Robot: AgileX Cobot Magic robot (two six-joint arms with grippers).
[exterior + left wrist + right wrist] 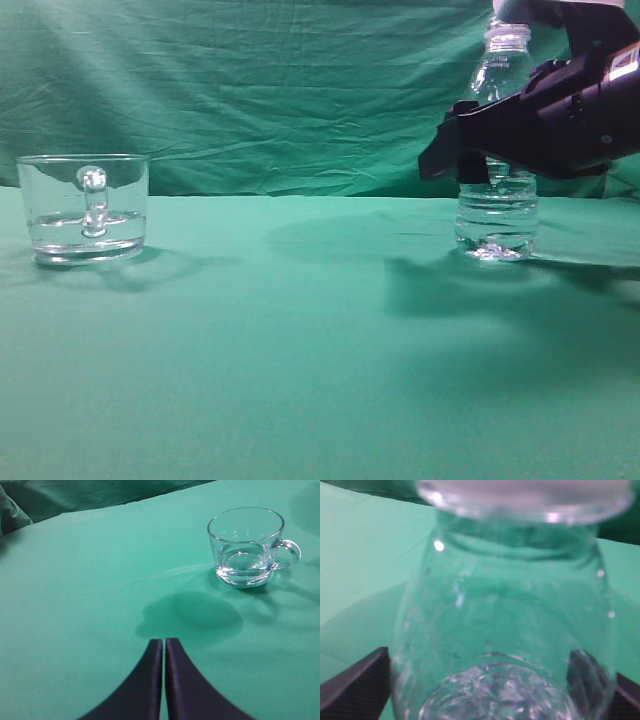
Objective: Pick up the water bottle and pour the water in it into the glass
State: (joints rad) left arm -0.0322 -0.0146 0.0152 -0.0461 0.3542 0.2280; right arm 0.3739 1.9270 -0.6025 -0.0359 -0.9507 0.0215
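Note:
The water bottle [497,215] stands upright on the green cloth at the right, capless, with water [497,232] low in its ribbed base. My right gripper [465,145] is around its middle. In the right wrist view the bottle [500,605] fills the frame, and the gripper's [480,680] fingers sit open on both its sides. The glass [85,205] stands at the far left with a little water in it and its handle towards the camera. In the left wrist view the glass [245,540] is ahead and to the right of my shut, empty left gripper [164,641].
A green cloth [300,350] covers the table and a wrinkled green backdrop [250,90] hangs behind it. The cloth stretches bare between the glass and the bottle. The left arm does not show in the exterior view.

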